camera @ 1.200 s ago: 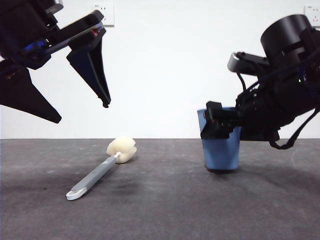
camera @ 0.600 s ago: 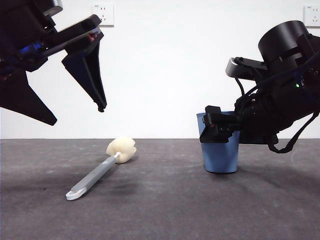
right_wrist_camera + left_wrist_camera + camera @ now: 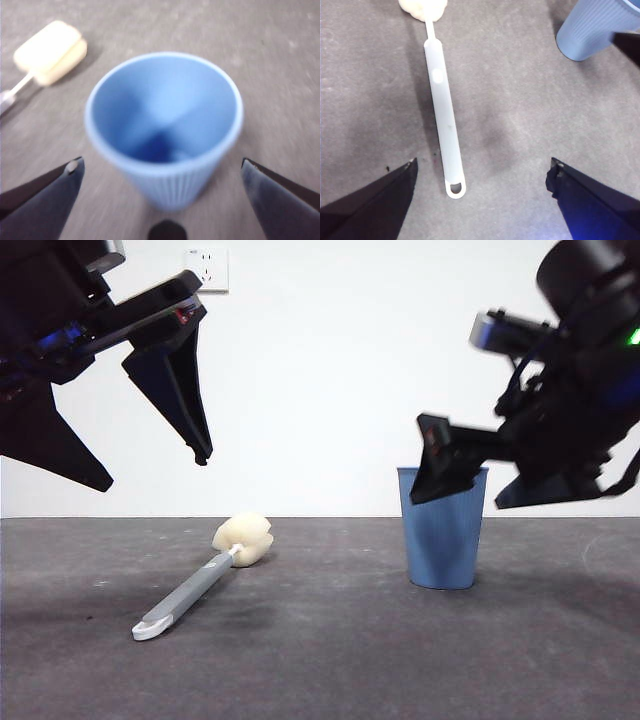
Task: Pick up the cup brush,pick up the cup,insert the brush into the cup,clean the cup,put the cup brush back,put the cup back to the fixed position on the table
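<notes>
Your left tool (image 3: 110, 455) hangs high over the near-left part of the tabletop (image 3: 320, 660), tilted downward with its two black jaws spread wide and nothing between them. In its wrist view the left tool (image 3: 482, 175) straddles the loop end of the cup brush (image 3: 442, 115) from above without touching it.

Your right tool (image 3: 480, 480) sits at rim height of the cup (image 3: 442, 530), jaws parted and pointing down and toward the middle of the front view; one jaw tip overlaps the cup's rim there. From the right wrist camera, the right tool (image 3: 162, 172) stands open to either side of the cup (image 3: 165, 125), clear of its wall, though that picture is blurred.

The cup stands upright on the tabletop, blue, finely ribbed, narrowing to its base, and looks empty inside. The cup brush (image 3: 200, 580) lies flat, well apart from the cup: grey handle, white loop toward the camera, cream sponge head farther back.
</notes>
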{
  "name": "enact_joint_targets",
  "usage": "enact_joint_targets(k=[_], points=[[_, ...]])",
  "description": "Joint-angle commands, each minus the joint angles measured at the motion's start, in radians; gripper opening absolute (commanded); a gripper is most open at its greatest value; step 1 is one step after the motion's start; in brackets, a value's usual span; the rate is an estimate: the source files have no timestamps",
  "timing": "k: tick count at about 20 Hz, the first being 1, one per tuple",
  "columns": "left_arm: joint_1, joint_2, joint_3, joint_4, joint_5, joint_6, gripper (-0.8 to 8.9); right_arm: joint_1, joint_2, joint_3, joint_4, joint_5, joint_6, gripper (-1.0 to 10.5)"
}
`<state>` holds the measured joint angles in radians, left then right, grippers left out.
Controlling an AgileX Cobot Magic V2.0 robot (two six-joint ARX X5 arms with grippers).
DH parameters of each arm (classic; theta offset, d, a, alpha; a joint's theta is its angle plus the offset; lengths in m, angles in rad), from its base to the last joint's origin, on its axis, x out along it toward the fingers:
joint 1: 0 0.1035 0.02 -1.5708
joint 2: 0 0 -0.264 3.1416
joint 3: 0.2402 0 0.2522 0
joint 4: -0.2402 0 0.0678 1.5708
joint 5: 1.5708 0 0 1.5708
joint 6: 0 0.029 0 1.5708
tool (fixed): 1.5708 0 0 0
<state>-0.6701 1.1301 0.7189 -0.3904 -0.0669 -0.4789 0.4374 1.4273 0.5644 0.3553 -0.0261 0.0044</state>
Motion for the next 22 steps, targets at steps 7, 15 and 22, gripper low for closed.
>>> enact_joint_targets(k=[7,15,22], points=[[-0.003,-0.047,-0.011,-0.009,0.138,0.066,4.36,0.079,-0.591,0.018,-0.650,-0.018,0.148,5.7],[-0.003,-0.173,0.067,-0.229,0.181,0.191,-0.18,0.129,-0.732,0.190,-1.078,-0.245,0.272,-0.2],[-0.003,-0.190,0.112,-0.312,0.175,0.247,-0.03,0.129,-0.732,0.191,-1.135,-0.307,0.274,0.0]])
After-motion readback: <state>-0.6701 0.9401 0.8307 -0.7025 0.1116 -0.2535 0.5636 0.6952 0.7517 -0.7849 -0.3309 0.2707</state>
